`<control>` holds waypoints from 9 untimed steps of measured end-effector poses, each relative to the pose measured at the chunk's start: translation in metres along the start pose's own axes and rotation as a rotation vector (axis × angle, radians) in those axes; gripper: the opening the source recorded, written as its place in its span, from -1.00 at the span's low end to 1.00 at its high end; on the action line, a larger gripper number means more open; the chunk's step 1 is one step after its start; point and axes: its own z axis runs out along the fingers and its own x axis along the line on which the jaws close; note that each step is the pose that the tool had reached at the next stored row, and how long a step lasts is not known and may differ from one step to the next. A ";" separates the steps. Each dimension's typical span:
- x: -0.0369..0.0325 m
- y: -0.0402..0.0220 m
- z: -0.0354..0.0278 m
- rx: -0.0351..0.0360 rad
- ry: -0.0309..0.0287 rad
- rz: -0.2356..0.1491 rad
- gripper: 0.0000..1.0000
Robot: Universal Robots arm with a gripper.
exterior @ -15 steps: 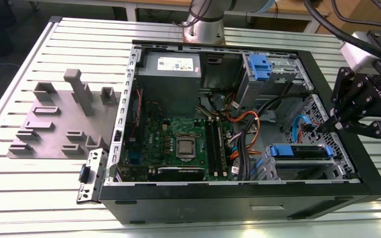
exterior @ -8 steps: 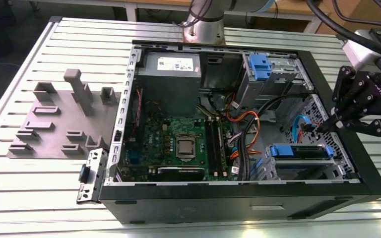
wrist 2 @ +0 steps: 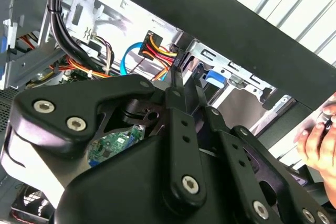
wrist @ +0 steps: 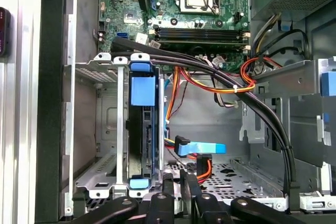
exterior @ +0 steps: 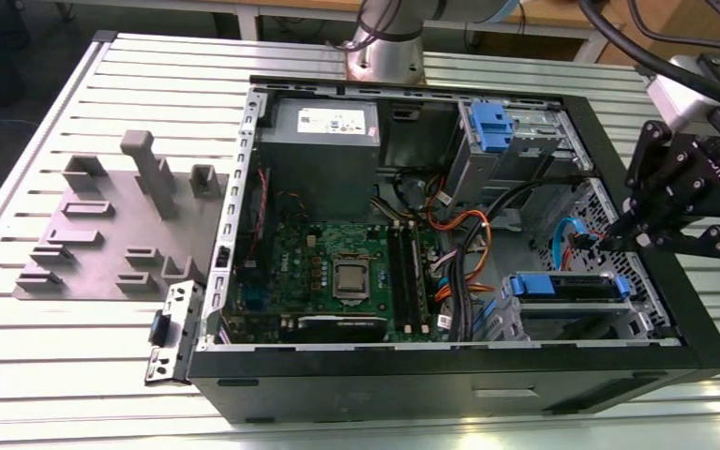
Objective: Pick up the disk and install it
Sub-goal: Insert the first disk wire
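Black linkage of the hand (wrist 2: 176, 85) fills the near field of the second wrist view, its fingers drawn together to a narrow tip with nothing between them, hovering inside the open computer case (exterior: 460, 375) close to the red-and-yellow power connector (wrist 2: 157, 51). In the first wrist view the disk (wrist: 143, 129) stands edge-up in the drive cage (wrist: 100, 129), its blue carrier tabs showing at both ends, so the seating step looks done or nearly so. By my reading, what remains is checking the disk is fully home and dealing with the loose blue data cable (wrist: 202, 148) lying beside it, which calls for fine positioning among crowded wires.
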 end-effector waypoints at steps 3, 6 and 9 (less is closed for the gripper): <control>-0.0022 0.0000 0.0008 0.0007 -0.0007 0.011 -0.52; -0.0025 0.0000 0.0017 0.0009 -0.0009 0.014 -0.52; -0.0027 -0.0001 0.0025 0.0009 -0.0011 0.015 -0.52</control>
